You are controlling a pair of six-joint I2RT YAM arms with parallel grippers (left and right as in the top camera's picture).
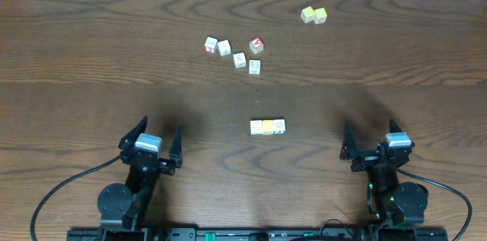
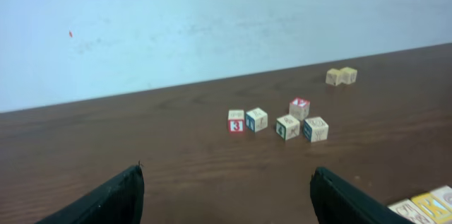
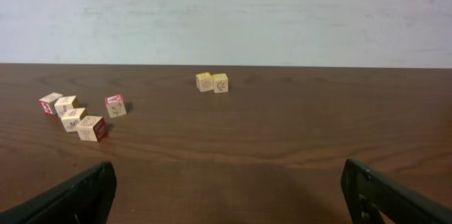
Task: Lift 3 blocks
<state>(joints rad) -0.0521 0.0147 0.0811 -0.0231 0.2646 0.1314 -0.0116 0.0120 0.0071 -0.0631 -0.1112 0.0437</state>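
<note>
1. In the overhead view, the three blocks [image 1: 268,127] are seen lying in a short row, side by side and touching. The row sits just below the frame's centre on the dark wooden table [image 1: 76,58].
2. Their top faces appear to be cream, yellow-orange and pale with a mark, though any letters are too small to be made out.
3. The left gripper [image 1: 160,128] is found at the lower left of the frame, with its jaws spread wide and nothing held between them.
4. The right gripper [image 1: 370,128] is found at the lower right, likewise spread wide and empty.
5. The row is placed between the two grippers and is touched by neither.
6. A loose cluster of five cubes [image 1: 240,60] is scattered above the centre, with a red-topped cube [image 1: 256,44] at its right end.
7. A pair of pale-yellow cubes [image 1: 313,15] is set touching at the upper right.
</note>
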